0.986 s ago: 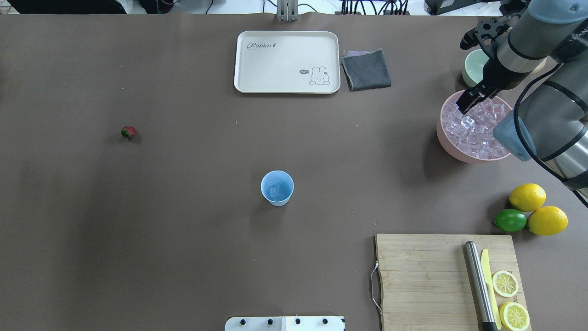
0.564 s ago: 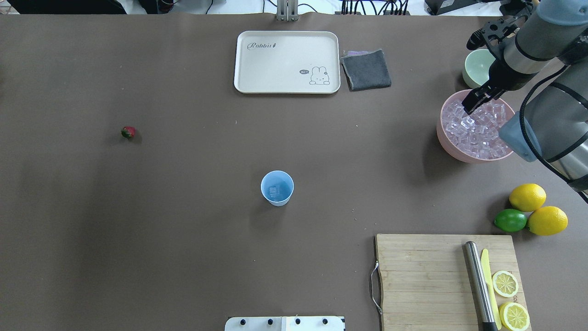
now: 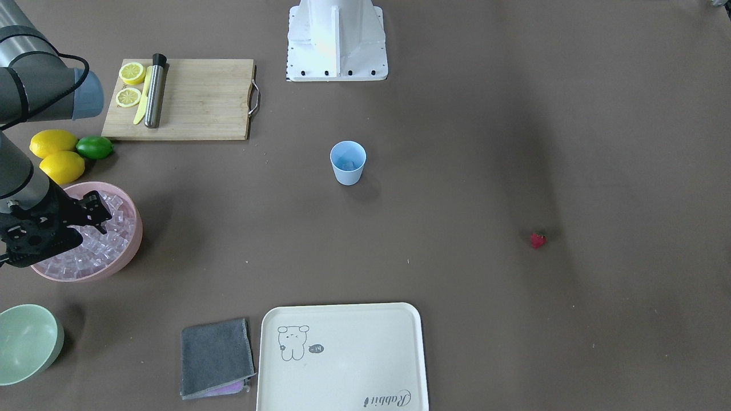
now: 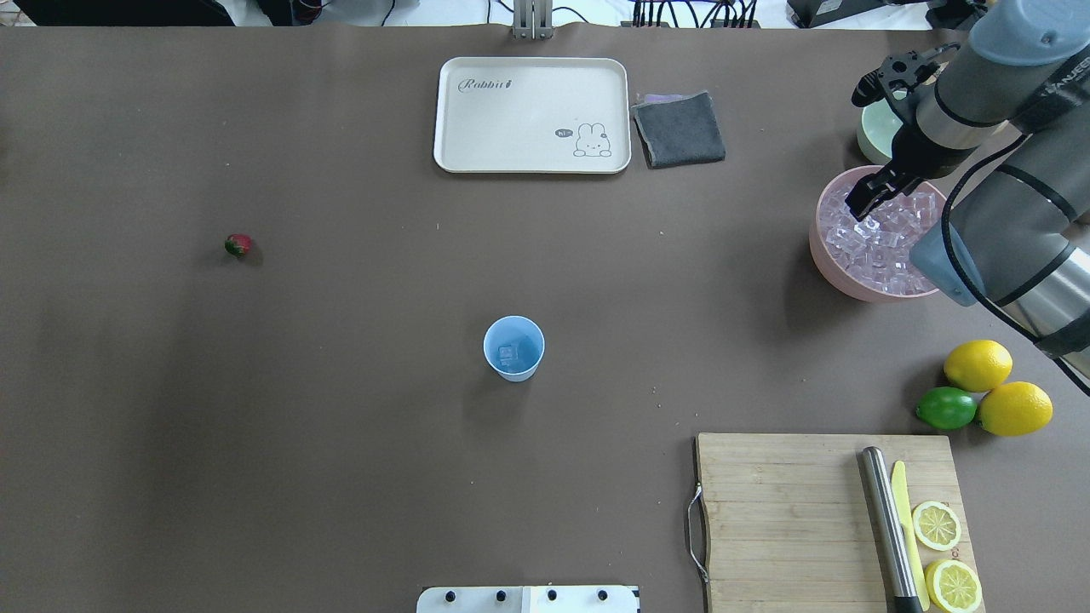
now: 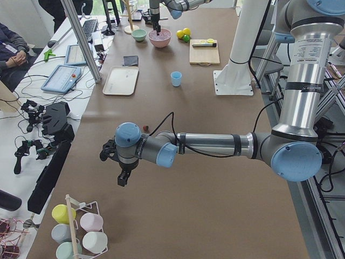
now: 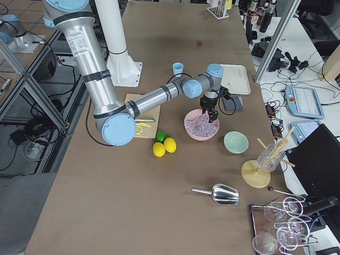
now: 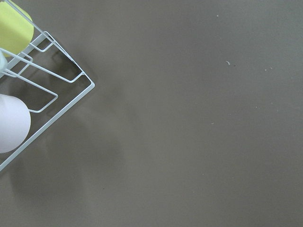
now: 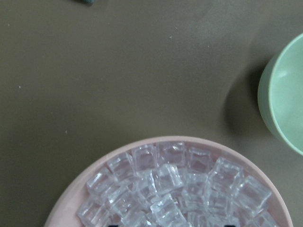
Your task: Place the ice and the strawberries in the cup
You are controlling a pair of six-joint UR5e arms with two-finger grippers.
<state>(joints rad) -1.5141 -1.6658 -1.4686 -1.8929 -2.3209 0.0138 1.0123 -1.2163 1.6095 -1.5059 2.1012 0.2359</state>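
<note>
Overhead exterior shows the right pincer point(image 4: 862, 200), spread and empty, directly above the ice point(image 4: 873, 247), the cup point(image 4: 513, 347) well away at eight o'clock.

The brown worktop point(image 4: 341, 426) carries a blue cup point(image 4: 513, 347) at centre, a strawberry point(image 4: 238, 245) well to its left, a cream tray point(image 4: 532, 115) just beside a grey cloth point(image 4: 679, 129), a pink bowl point(image 4: 822, 264), a green bowl point(image 4: 877, 136), two lemons point(image 4: 978, 364), a lime point(image 4: 946, 408) and a cutting board point(image 4: 783, 511).

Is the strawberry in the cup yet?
No, the strawberry lies on the table, well apart from the cup, which holds only ice.
</note>
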